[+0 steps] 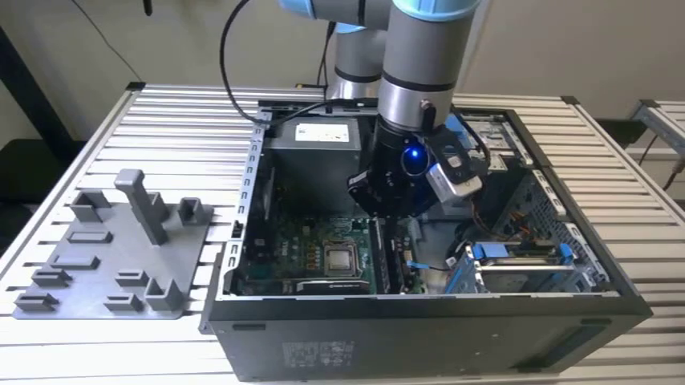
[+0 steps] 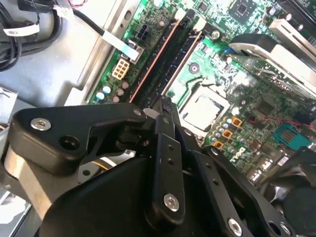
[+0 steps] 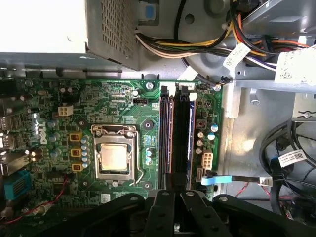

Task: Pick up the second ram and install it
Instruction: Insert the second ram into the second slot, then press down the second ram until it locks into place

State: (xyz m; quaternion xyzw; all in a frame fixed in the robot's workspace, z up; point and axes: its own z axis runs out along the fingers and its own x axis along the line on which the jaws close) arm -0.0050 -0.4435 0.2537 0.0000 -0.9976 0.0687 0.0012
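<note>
Black two-fingered tool [image 1: 392, 210] at centre of the exterior view, low inside the open black computer case [image 1: 428, 317], fingers drawn narrow, almost together. Second ram, a slim dark stick [image 3: 181, 133], standing edge-on in a slot of the green motherboard [image 3: 123, 98], directly beneath the tool, long axis running toward the exterior view's lower edge. Grip on it: not discernible.

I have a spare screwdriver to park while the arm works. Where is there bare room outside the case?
The ribbed table lies bare between the grey tray and the computer case, and behind the tray. Inside the case it is crowded: motherboard, cables, blue drive-bay clips, and the gripper hanging low.
</note>
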